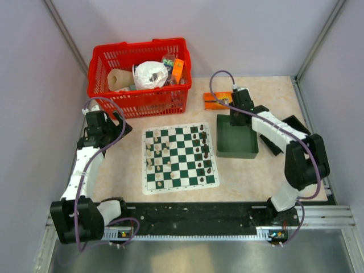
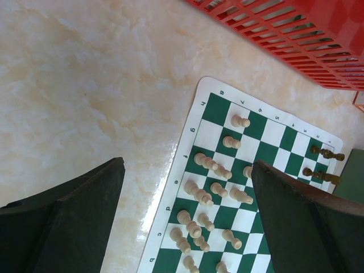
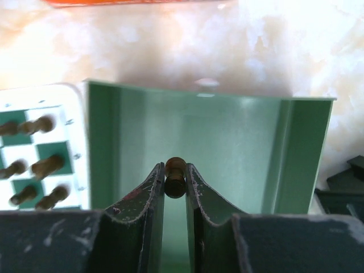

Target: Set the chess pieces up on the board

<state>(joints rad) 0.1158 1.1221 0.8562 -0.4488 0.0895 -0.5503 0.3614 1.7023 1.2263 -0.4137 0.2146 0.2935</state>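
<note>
Looking at your R side first: the right gripper (image 3: pixel 175 166) is clamped on one dark chessman (image 3: pixel 175 185), w/ a finger pressed to each side and the rounded head poking out just past the tips. That piece hangs inside the outline of the green tray (image 3: pixel 239 142). You can't tell from the wrist view whether its base touches the tray floor. The tray sits just right of the board (image 1: pixel 180 158), close to its right edge. An orange flat item (image 1: pixel 217 101) lies on the table (image 1: pixel 267 170) at the tray's far side, and a black tray lies to its right, partly hidden under the right arm.

Your left gripper (image 2: pixel 185 170) has its jaws spread wide apart. It hangs over the tabletop at the board's left edge, toward the far-left corner, just near of the red basket (image 1: pixel 136 46).

On the board, the cream chessmen (image 1: pixel 153 153) crowd the left few columns, several bunched close together and not one per square. The dark chessmen (image 1: pixel 203 149) stand along the right columns in approx two files, on the side nearest the tray. In the R wrist view a few of them show blurred at the left edge.

The basket sits at the far-left of the table, beyond the board. It holds a paper roll (image 1: pixel 118 79), a crumpled white bag (image 1: pixel 150 74) and an orange box (image 1: pixel 178 69), plus other bits you can't ID
</note>
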